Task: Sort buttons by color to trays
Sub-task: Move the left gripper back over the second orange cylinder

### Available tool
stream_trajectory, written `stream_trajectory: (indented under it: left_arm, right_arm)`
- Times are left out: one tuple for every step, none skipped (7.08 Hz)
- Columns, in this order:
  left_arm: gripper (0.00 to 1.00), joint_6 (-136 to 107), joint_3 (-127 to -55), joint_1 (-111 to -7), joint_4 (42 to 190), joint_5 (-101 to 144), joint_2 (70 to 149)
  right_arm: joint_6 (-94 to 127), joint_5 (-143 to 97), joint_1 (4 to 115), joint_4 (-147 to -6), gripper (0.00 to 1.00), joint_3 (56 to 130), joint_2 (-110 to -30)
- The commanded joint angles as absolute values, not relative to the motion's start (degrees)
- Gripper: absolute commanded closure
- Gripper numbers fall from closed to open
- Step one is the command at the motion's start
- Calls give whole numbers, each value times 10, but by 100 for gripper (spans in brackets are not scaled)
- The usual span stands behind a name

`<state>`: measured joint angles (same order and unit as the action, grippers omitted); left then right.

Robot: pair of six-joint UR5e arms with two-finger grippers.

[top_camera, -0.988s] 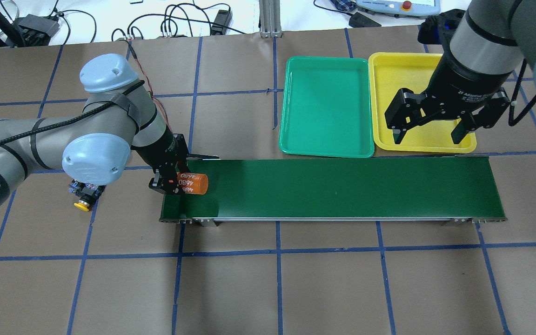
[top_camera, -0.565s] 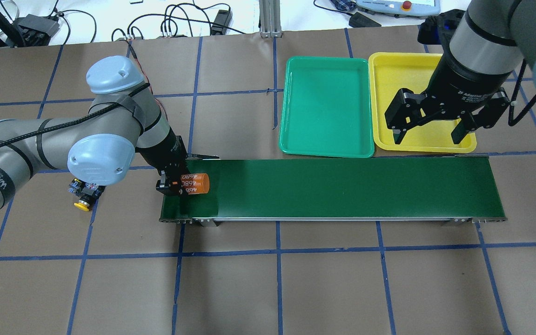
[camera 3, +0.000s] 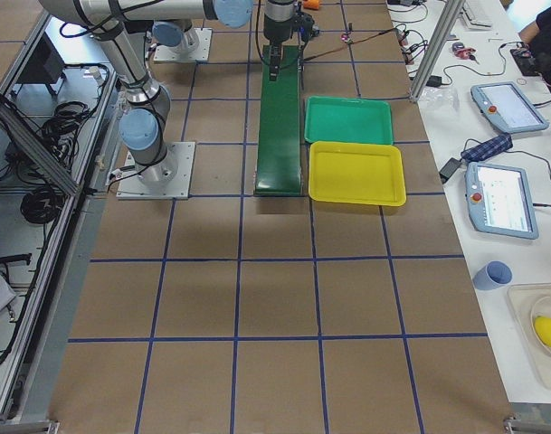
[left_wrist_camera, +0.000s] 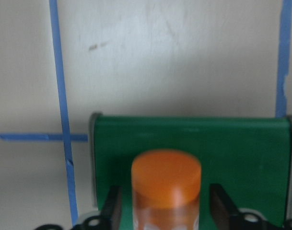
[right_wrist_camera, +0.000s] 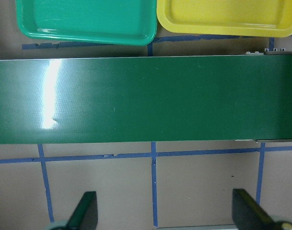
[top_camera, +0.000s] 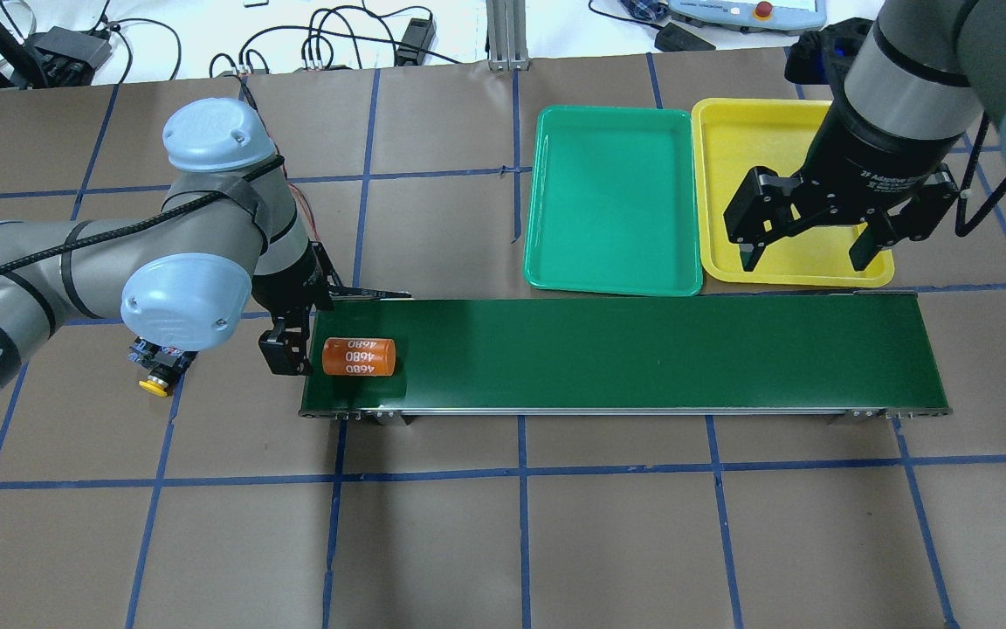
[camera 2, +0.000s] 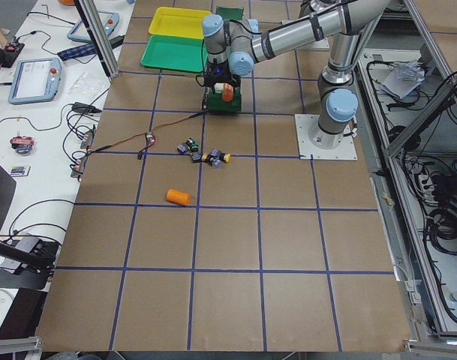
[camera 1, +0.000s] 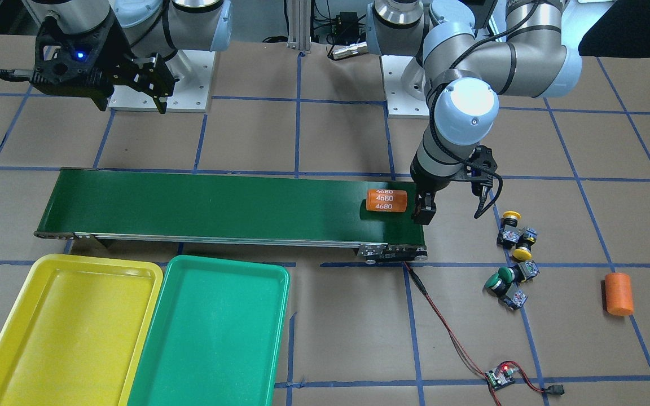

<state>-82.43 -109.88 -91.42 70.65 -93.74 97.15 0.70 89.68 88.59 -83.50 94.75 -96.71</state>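
Buttons (camera 1: 522, 252) — likely light, stiff, caps slippery — pinch the blocky body. Left pincer (top_camera: 283, 356), right pincer (top_camera: 804, 260): spread, empty.

Two yellow-capped buttons (camera 1: 510, 215), two green-capped buttons (camera 1: 504, 274), two orange cylinders (camera 1: 387, 200), one yellow tray (camera 1: 65, 332), one green tray (camera 1: 212, 338), one dark-green conveyor belt (camera 1: 218, 206), one small circuit board (camera 1: 500, 378).

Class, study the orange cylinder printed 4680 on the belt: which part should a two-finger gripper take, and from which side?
The 4680 cylinder lies on its side, axis along the conveyor belt, both flanks exposed. So probably grip its curved wall at mid-length, from above, closing across the belt.
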Motion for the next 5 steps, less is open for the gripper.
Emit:
stream_trajectory:
  left_arm:
    - [0,-601,-1086,-872,709,-940,943]
    - [0,-458,-1084,-798,709,-938,935]
    - [0,-293,-1076,-715,709,-929,938]
    - [0,-167,-1051,-644,709,-921,960]
    - [0,-54,-1020,-614,708,-925,980]
  right_arm:
    - [7,897,886,-835,0,947,-968]
    - [7,897,887,-835,0,947,-968]
    - [7,897,887,-835,0,947,-968]
    - [7,897,887,-834,0,947,-967]
    - [7,896,887,-834,0,950,-968]
